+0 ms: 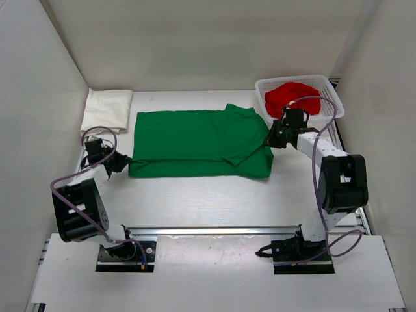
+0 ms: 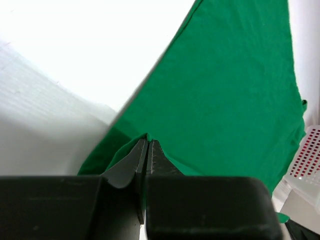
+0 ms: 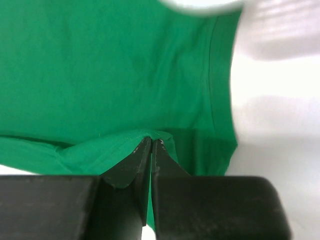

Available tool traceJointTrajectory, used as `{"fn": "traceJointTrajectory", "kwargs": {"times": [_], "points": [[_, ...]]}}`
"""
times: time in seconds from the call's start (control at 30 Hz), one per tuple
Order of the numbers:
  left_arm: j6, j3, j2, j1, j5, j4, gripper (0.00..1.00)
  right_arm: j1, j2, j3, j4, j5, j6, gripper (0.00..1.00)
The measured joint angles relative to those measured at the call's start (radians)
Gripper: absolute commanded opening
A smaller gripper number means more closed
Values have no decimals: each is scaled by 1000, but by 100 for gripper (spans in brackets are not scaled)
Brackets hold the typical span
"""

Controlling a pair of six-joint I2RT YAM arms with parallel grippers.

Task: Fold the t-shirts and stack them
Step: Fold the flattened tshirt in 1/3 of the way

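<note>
My left hand (image 2: 148, 142) and right hand (image 3: 151, 142) each pinch tight on the green t-shirt (image 1: 195, 140); uneven pulling could slip it from between my fingertips.

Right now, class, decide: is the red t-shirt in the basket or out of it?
In: the red t-shirt lies bunched inside the white basket, within its rim.

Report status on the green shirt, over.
Left pincer shut on green shirt, left end; right pincer shut on right end. Cream shirt folded aside, red shirt in basket. Nothing blocking.
</note>
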Motion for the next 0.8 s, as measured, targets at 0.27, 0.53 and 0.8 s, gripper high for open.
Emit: {"fn": "traceJointTrajectory", "kwargs": {"times": [0.27,0.53,0.8], "points": [[-13,42,103,-18,-18,18,0,11,122,148,-1,19,-17,0],[-13,102,176,-43,-29,29,6,29,225,274,-2,44,-42,0],[5,102,175,-43,-48,27,62,46,353,447,-31,67,-69,10]]}}
